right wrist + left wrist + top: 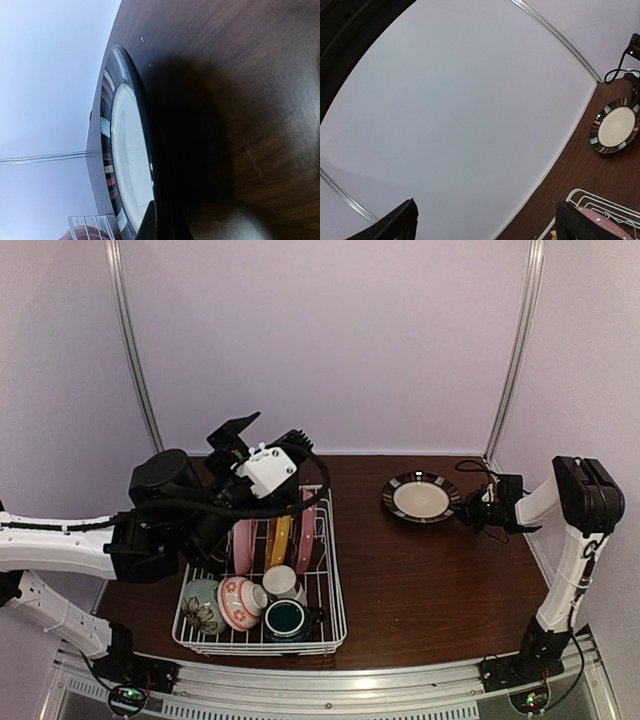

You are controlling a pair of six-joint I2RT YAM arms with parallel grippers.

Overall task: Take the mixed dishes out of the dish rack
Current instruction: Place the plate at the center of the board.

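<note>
So: setting the black plate (420, 498) down at the far right of the table (420, 585), well apart from the dish rack (336, 590).
The right gripper (472, 512) is pinched shut on the plate's right rim. Let the plate lie flat before letting go, then pull away rightward without dragging it. The left gripper (264, 430) hangs wide open and empty above the rack's far end. Its arm hides the rack's far left, and whether the plate sits fully on the wood cannot be told.
</note>
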